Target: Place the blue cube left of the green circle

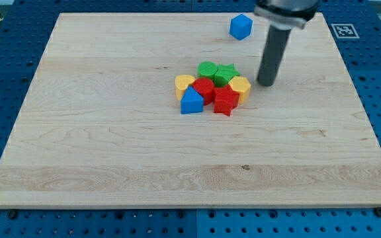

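The blue cube (pixel 241 26) sits alone near the view's top, right of centre. The green circle (pixel 207 69) lies at the top left of a tight cluster in the middle of the board. My tip (pixel 266 83) rests on the board to the right of the cluster, a short way from the yellow block (pixel 241 86), and below and right of the blue cube. It touches no block.
The cluster also holds a green star (pixel 226 73), a yellow heart (pixel 184 84), a red block (pixel 204 88), a red star (pixel 226 100) and a blue triangle-topped block (pixel 191 102). The wooden board (pixel 111 145) lies on a blue perforated table.
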Robot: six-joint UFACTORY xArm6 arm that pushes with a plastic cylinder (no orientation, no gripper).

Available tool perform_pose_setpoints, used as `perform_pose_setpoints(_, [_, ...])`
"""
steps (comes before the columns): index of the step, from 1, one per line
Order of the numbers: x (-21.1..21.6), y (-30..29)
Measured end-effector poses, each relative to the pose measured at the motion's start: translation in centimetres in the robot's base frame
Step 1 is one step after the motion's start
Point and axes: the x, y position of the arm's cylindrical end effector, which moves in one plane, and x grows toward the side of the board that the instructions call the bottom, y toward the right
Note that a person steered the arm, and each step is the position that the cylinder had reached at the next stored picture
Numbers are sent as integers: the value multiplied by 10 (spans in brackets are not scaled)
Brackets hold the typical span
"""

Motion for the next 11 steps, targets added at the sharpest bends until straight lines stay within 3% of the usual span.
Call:
perform_pose_setpoints(1, [-37, 73])
perform_pose_setpoints(2, [-86, 97])
perform_pose_setpoints(3, [-136, 72])
perform_pose_setpoints(4, [-162, 11])
perform_pose_setpoints(5, [-156, -48])
perform_pose_setpoints(6, [-112, -109])
perform_pose_setpoints(7, [-94, -136])
perform_pose_setpoints(8, [-91, -136])
perform_pose_setpoints(10, [-26, -155])
perform_pose_setpoints(11, [-27, -173])
